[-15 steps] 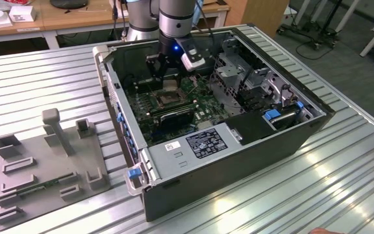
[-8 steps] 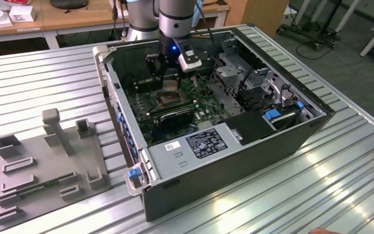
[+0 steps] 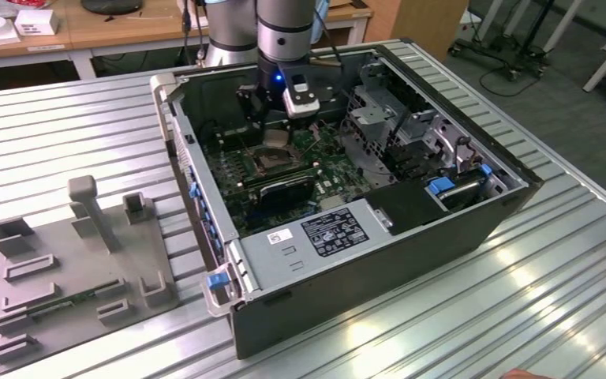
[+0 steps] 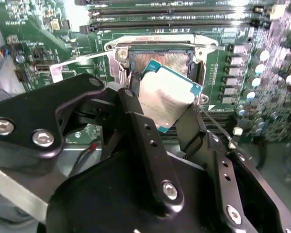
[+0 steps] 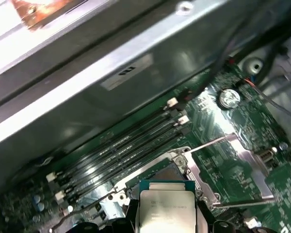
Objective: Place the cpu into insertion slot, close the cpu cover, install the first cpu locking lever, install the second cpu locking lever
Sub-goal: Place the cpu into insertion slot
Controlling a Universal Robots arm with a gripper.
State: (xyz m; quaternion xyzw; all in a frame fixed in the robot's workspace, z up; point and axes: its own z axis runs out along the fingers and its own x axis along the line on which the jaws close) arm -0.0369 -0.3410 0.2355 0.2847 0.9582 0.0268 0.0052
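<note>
Tool [image 4: 162,110] clamped on the chip [image 4: 169,92] by two opposite edges, holding it tilted over the open socket [image 4: 160,59] on the green board [image 4: 36,34]. To seat it well, I'd level the chip, square its corners to the socket's black frame and lower it straight, with no sliding across the contacts.

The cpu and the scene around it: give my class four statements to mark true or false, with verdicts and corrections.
1. The gripper holds the cpu between its fingers. True.
2. The cpu already sits in the insertion slot. False: it is in the gripper, not yet seated in the slot.
3. The computer case lies open, with the green motherboard showing. True.
4. The grey fixture plate lies on the table at the exterior view's right of the case. False: it lies at the exterior view's left.
</note>
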